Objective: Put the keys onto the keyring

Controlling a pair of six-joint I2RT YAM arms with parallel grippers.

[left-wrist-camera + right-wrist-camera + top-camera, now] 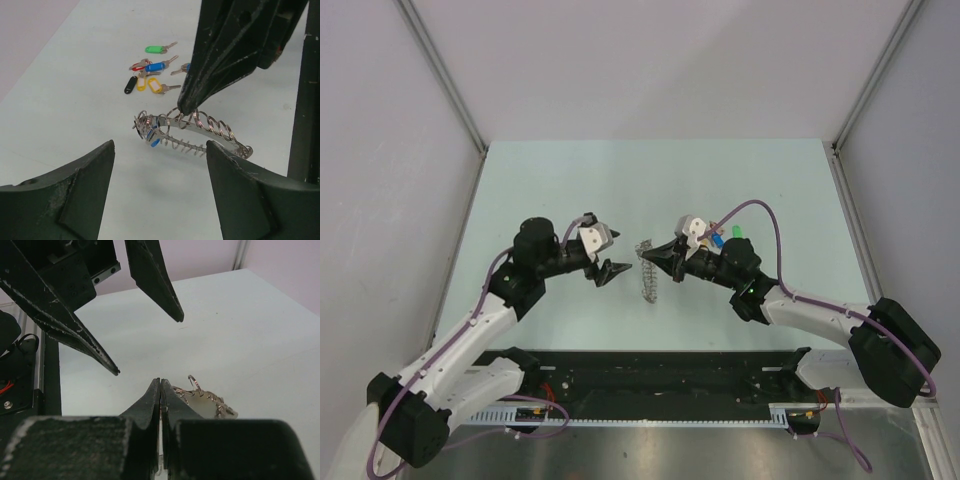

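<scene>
Keyring [200, 131]: mid-table, its rim pinched in your closed right gripper [160, 385].
Left gripper [607, 270]: spread wide, just beside it.
Handling: likely light, springy, slippery; take one wire loop.
Keys [150, 75]: clustered on the table [65, 110] beyond.

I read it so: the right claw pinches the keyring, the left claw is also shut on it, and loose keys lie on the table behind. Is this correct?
Not fully. The left claw is open and touches nothing; the left wrist view shows its fingers wide apart, short of the keyring. The right claw does pinch the keyring, and loose keys lie on the table behind.
</scene>
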